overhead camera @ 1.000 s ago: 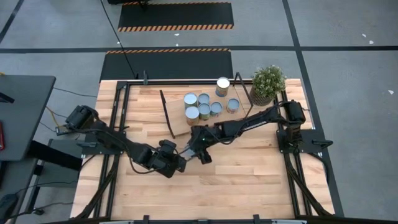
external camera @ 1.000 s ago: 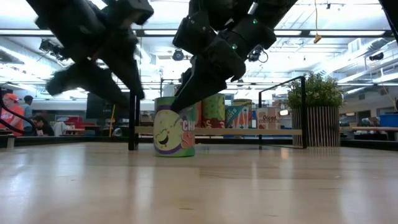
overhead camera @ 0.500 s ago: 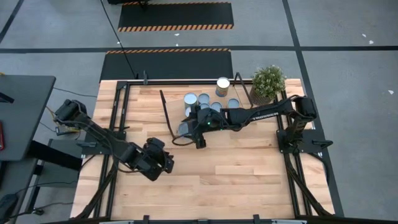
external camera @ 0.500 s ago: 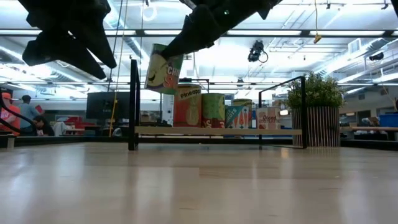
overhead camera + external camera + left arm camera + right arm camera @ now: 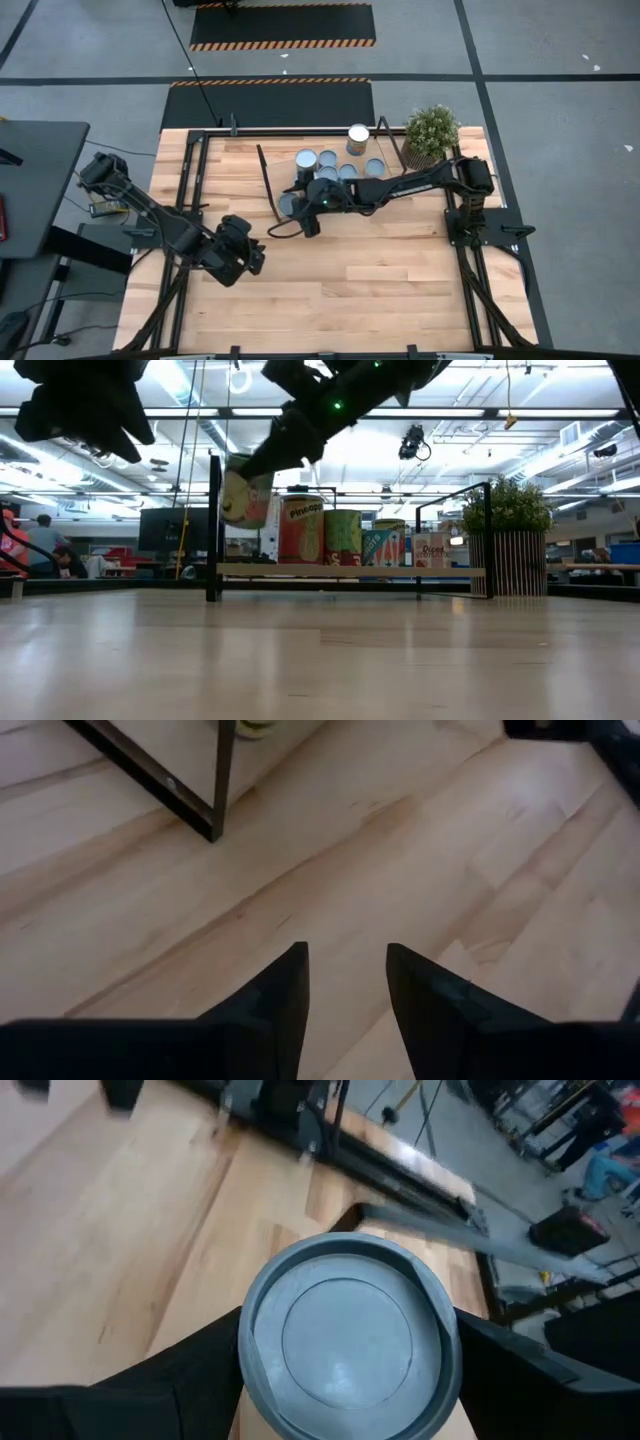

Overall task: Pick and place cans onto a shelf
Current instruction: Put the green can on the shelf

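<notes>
My right gripper (image 5: 298, 207) is shut on a can with a pale-blue top (image 5: 345, 1335) and a green and purple label (image 5: 247, 498). It holds the can over the left end of the shelf (image 5: 290, 213), a light board with black frame ends (image 5: 214, 525). Several other cans (image 5: 327, 165) stand upright on the shelf board (image 5: 400, 571). My left gripper (image 5: 345, 970) is open and empty, above the bare tabletop at the near left (image 5: 245, 257). My right gripper pinches the can's side wall just below its top rim (image 5: 250, 1380), one finger (image 5: 190, 1375) on each side. The fingers come slanting down from the table's right. The can is lifted clear of the shelf board and tilted (image 5: 247, 498).
A potted plant (image 5: 430, 133) stands at the far right corner beside the shelf's right frame end (image 5: 487, 535). One more can (image 5: 358, 137) stands at the far side. The near half of the wooden tabletop (image 5: 380, 290) is bare. People show in the room behind (image 5: 15, 540).
My right gripper has lifted the labelled can off the table and carried it toward the far left, over the shelf's left end; the can has tipped from upright to tilted. My left gripper has drawn back toward the table's left edge.
</notes>
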`<act>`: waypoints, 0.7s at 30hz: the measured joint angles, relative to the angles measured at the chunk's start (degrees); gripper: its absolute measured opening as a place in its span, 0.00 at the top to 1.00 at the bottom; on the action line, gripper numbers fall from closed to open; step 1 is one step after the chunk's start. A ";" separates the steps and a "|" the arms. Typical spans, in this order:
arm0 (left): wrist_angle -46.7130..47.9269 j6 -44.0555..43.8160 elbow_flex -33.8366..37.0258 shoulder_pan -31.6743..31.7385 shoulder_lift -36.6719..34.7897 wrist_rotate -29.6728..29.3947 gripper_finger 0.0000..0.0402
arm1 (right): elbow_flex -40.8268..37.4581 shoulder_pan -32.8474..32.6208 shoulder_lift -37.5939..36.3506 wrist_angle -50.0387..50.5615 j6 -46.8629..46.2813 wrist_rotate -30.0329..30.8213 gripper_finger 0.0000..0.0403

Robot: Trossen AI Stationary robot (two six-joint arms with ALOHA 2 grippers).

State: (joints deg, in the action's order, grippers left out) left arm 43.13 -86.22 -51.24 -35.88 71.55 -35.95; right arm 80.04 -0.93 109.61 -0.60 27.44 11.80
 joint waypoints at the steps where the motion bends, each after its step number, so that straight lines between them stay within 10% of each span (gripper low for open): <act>1: 0.23 -0.01 0.00 -0.04 -0.34 -0.05 0.65 | 0.29 0.00 0.03 1.04 -0.03 0.05 0.22; 21: 4.24 -0.26 -0.02 0.04 -1.05 -0.02 0.65 | 1.56 1.57 4.39 0.08 -0.48 0.25 0.22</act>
State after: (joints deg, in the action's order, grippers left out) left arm 47.38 -86.49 -51.27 -35.85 70.50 -35.97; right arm 81.60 0.64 114.00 -0.52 26.96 12.05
